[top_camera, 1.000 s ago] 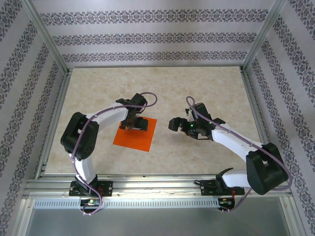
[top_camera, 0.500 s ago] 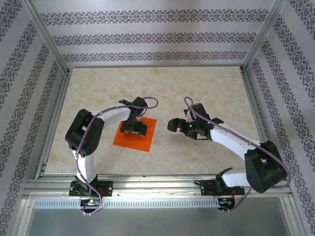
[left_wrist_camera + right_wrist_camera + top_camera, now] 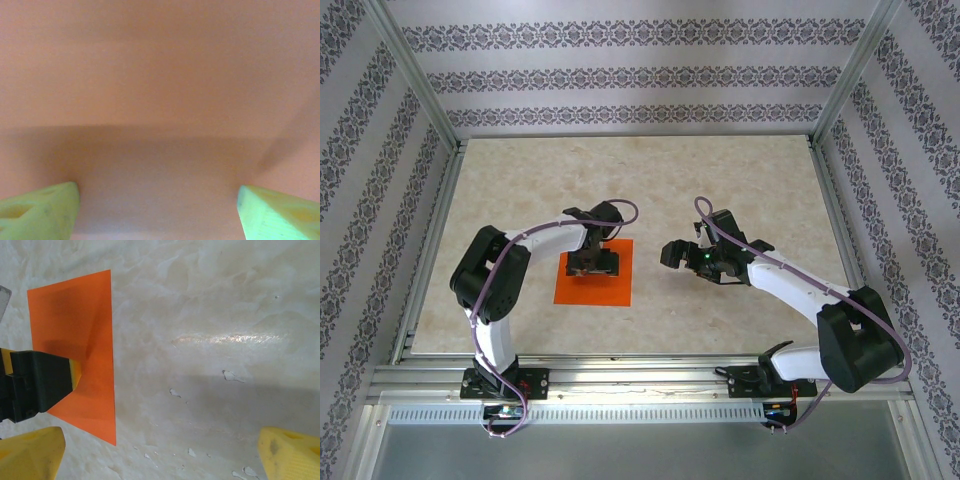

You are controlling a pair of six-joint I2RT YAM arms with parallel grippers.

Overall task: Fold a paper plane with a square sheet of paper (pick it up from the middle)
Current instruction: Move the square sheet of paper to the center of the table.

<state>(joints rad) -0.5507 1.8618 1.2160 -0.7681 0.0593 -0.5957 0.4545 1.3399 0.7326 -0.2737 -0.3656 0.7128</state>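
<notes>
Deliberately, I held my left claw (image 3: 593, 264), fingers spread, low over the middle of the square sheet of paper (image 3: 592, 292) lying flat on the table (image 3: 740, 180) left of centre, ready to pinch there, while my right claw (image 3: 672, 252) hung spread to its right.

Reaching inward with the left arm (image 3: 535, 238) and the right arm (image 3: 795, 285), elbows bent outward.
Pointing the left gripper (image 3: 593, 265) straight down, its pale green fingers (image 3: 37, 207) spread wide apart; holding the right gripper (image 3: 670, 252) low, aimed leftward toward the other, its yellow fingers (image 3: 292, 452) parted equally wide, gripping nothing.
</notes>
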